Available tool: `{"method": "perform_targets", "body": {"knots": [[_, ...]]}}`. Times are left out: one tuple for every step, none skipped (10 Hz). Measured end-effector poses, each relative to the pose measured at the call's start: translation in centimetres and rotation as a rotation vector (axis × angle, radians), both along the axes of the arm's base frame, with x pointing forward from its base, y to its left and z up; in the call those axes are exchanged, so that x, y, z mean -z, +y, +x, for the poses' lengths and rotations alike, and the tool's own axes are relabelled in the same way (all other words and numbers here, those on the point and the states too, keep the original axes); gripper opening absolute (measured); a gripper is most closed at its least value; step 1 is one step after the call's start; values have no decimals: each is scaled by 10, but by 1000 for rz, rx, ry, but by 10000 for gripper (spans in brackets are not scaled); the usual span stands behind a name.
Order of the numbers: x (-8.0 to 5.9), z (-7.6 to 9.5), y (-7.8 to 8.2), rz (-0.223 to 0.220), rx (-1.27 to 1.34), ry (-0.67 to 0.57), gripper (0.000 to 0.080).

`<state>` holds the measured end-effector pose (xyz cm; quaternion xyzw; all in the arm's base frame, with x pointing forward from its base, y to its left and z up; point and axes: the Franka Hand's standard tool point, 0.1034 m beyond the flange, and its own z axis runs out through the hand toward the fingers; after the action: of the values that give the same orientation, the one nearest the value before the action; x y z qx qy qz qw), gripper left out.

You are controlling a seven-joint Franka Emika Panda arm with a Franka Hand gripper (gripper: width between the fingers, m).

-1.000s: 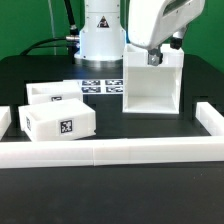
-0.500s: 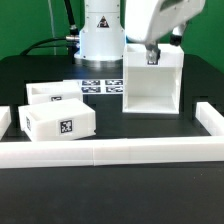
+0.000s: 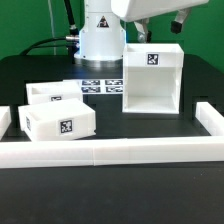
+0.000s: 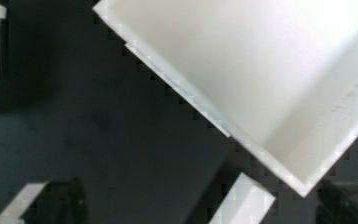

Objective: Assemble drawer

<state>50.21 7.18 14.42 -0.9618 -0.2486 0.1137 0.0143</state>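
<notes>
The tall open-fronted white box housing (image 3: 152,80) stands upright on the black table at the exterior view's right, a tag on the strip above its opening. Two small white trays lie at the exterior view's left: one in front with a tag on its face (image 3: 57,122), one behind it (image 3: 55,94). My gripper (image 3: 160,27) hangs just above the housing's top edge, open and empty, touching nothing. In the wrist view the housing's white panel (image 4: 265,80) fills the upper right beyond the gripper (image 4: 194,205), whose dark fingertips (image 4: 43,205) stand wide apart.
A long low white border rail (image 3: 110,152) runs along the front and turns back at both ends. The marker board (image 3: 100,86) lies flat behind the trays. The robot's base (image 3: 100,35) stands at the back.
The gripper has risen from the housing's top wall to just above it. The housing and the trays have not moved.
</notes>
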Motion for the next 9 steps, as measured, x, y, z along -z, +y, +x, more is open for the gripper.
{"method": "perform_targets", "body": {"knots": [[0, 0, 0, -15, 66, -2, 650], [0, -1, 1, -34, 144, -4, 650], [-1, -6, 3, -61, 255, -18, 650], [0, -13, 8, -84, 356, -38, 650], [0, -19, 14, -101, 434, -54, 650], [-1, -24, 19, -109, 481, -69, 650], [-1, -26, 20, -118, 549, -75, 650], [0, -26, 21, -128, 600, -76, 650], [0, -26, 20, -128, 599, -75, 650]]}}
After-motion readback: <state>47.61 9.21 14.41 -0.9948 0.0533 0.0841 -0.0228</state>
